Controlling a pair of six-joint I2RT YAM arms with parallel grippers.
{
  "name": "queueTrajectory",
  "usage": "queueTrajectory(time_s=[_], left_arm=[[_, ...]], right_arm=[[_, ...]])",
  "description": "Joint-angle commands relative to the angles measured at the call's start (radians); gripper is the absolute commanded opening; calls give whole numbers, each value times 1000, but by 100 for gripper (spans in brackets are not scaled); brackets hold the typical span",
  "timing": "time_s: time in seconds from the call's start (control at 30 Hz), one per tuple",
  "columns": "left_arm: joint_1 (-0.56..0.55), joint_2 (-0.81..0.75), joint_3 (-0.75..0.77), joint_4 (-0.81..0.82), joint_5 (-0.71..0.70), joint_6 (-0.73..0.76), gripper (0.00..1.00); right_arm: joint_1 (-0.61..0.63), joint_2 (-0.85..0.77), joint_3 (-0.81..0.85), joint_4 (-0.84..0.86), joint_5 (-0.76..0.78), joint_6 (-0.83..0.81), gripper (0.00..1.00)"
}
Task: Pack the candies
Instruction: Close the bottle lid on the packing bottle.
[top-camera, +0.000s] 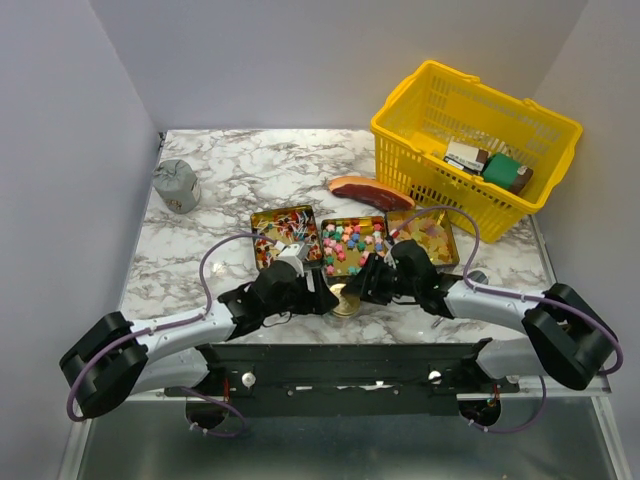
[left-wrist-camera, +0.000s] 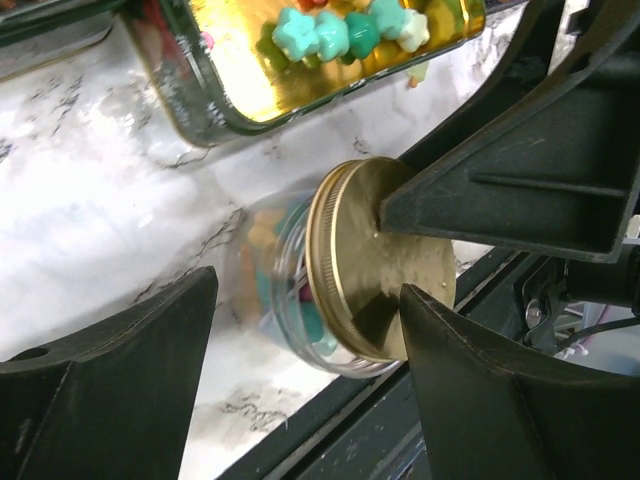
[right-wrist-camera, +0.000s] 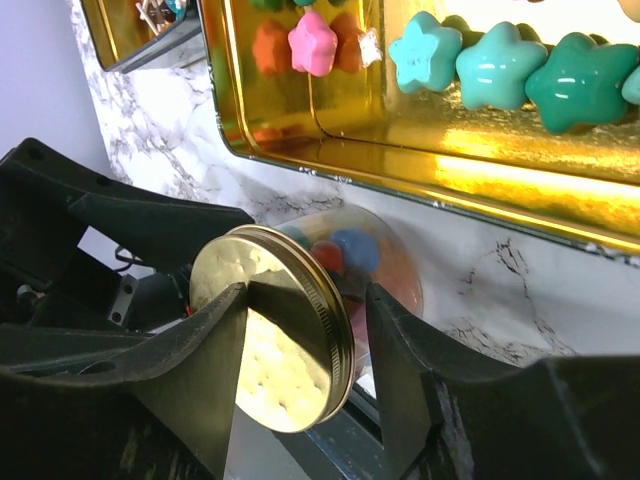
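Three gold trays stand in one row on the marble table (top-camera: 250, 170), is it so? (Lin)

Yes, three. From the left: the left tray (top-camera: 262, 220) has the red, blue and white wrapped pieces (top-camera: 280, 242), the middle tray (top-camera: 352, 220) the pastel star pieces (top-camera: 350, 240), the right tray (top-camera: 455, 245) the yellow-orange pieces (top-camera: 435, 235). Each kind is too many for counting. (Omar)

And the jar? (Lin)

One jar (top-camera: 347, 297), with a gold lid (left-wrist-camera: 385, 270) on it, just before the middle tray, at the near edge. Some candies (right-wrist-camera: 345, 250) are inside, behind the glass. (Omar)

How are the two claws? (Lin)

The left gripper (left-wrist-camera: 308, 285) is wide open around the jar; on one side I see marble between finger and glass. The right gripper (right-wrist-camera: 307, 290) has its fingers at both sides of the lid's rim, but if they press it, I cannot tell. (Omar)

What else is around? (Lin)

One grey crumpled thing (top-camera: 176, 186) at far left, well apart. One reddish-brown slab (top-camera: 368, 191) behind the trays. One yellow basket (top-camera: 440, 190) at far right, with at least two packets (top-camera: 466, 155) inside. (Omar)

Something in the way? (Lin)

From above, both grippers cover part of the glass and the lid shows. In the left wrist view, a finger of the right gripper lies across part of the lid. (Omar)
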Motion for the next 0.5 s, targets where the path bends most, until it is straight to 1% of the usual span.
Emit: queueTrajectory(time_s=[0.0, 0.17, 0.3, 0.47], left_arm=[[3, -58, 32, -149, -30, -7, 85], [2, -52, 42, -198, 19, -21, 87], [3, -41, 14, -154, 56, -49, 88], [3, -38, -9, -100, 62, -81, 87]], right_arm=[[11, -31, -28, -95, 56, -45, 59], [12, -49, -17, -103, 50, -58, 60], [20, -54, -17, -104, 45, -64, 61], [30, -49, -17, -103, 39, -64, 61]])
